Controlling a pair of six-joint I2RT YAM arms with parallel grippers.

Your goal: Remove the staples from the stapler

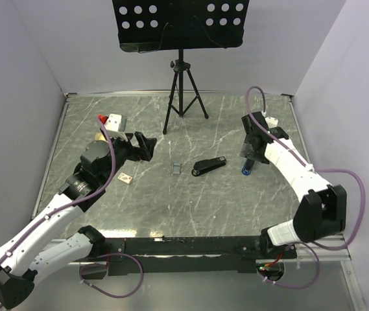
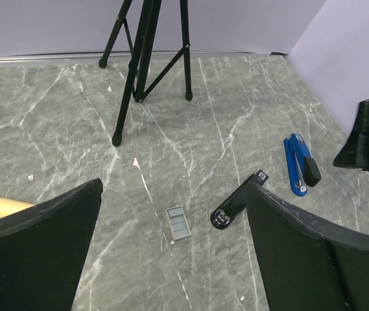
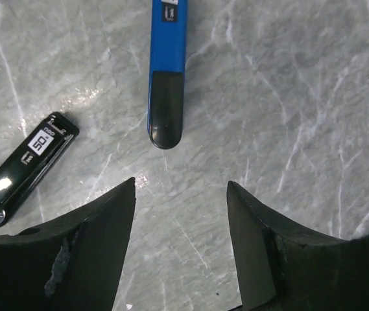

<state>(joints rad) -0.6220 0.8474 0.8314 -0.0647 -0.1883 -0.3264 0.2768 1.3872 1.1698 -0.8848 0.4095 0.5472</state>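
stapler (image 1: 209, 167) flat mid-table (image 1: 236, 214), staples (image 1: 176, 167) just beside | right claw (image 3: 181, 188) apart, empty, above blue stapler (image 3: 166, 71) | left claw (image 1: 146, 146) wide, empty | risk: closing here grabs nothing

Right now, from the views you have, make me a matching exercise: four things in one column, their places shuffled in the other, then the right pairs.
Things
1. black stapler
2. staples
3. blue object
4. tripod

Places
A. standing upright, farthest back
B. just ahead of the right tool
C. lying between the staples and the blue object
D. lying flat, between the black stapler and the tan block

Pairs: 1-C, 2-D, 3-B, 4-A
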